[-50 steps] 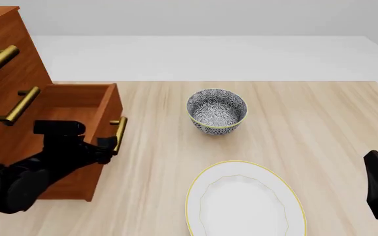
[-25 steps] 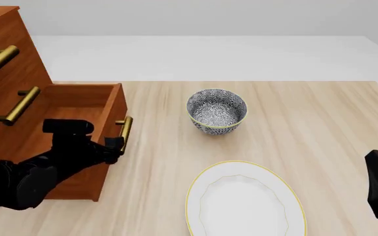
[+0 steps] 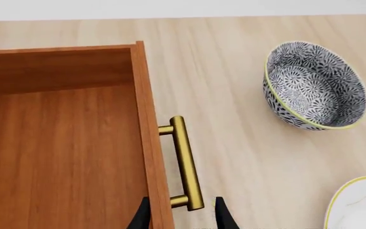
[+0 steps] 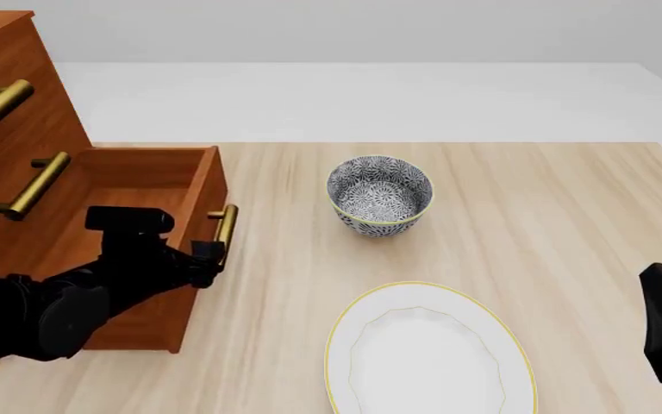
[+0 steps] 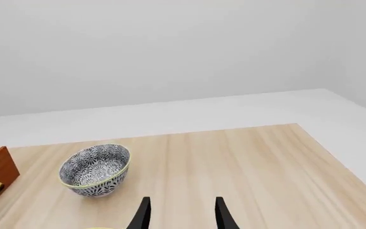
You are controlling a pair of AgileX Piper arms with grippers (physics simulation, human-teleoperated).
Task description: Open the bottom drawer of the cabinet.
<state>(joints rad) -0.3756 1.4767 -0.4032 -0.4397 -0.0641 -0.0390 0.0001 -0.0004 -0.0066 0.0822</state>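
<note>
The reddish-brown cabinet [image 4: 9, 103] stands at the table's left. Its bottom drawer [image 4: 135, 185] is pulled out toward the right, showing plain wood inside [image 3: 55, 143]. The drawer's brass bar handle [image 4: 224, 226] faces the bowl. My left gripper [image 4: 207, 254] is at the near end of that handle [image 3: 186, 162]. Its fingers stand apart, one on each side of the handle end and the drawer front, so it is open [image 3: 181, 217]. My right gripper [image 5: 181, 214] hovers open and empty at the table's near right, far from the cabinet.
A patterned blue-and-white bowl [image 4: 379, 194] sits mid-table, right of the drawer. A white plate with a yellow rim [image 4: 429, 354] lies at the near edge. The two upper drawers with brass handles [image 4: 32, 185] are closed.
The bottom drawer has slid further out to the right, and my left gripper moved with its handle. The right arm stayed still.
</note>
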